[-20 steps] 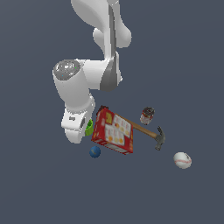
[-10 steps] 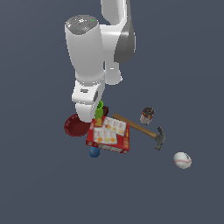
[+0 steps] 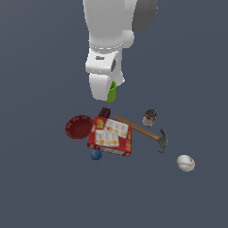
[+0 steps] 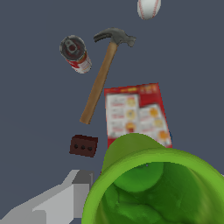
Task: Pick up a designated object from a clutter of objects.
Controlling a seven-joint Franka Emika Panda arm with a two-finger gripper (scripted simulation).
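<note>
Up high, the arm (image 3: 111, 31) fills the exterior view, and its claw (image 3: 108, 91) is clamped on the green cup (image 4: 153, 188), held well above the surface (image 3: 40, 191). The cup looks won, though only a green sliver peeks out beside the claw in that view. Below, the cracker box (image 3: 110, 137) lies flat, the largest piece of the clutter, with the dark red bowl (image 3: 79, 127) just beside it, nothing showing inside. The hammer (image 4: 101, 74) stretches diagonally away from the box, and a small brown block (image 4: 83, 145) sits near the handle's end. Then the can (image 4: 75, 54), the baseball (image 3: 185, 163) well apart, and the blue ball (image 3: 95, 154) against the box edge.

The danger, I'd say: the grip sits on the cup's outer sides, so a jolt could slip the cup free into the pile below. The wrist view stares straight into the cup: hollow, empty.
</note>
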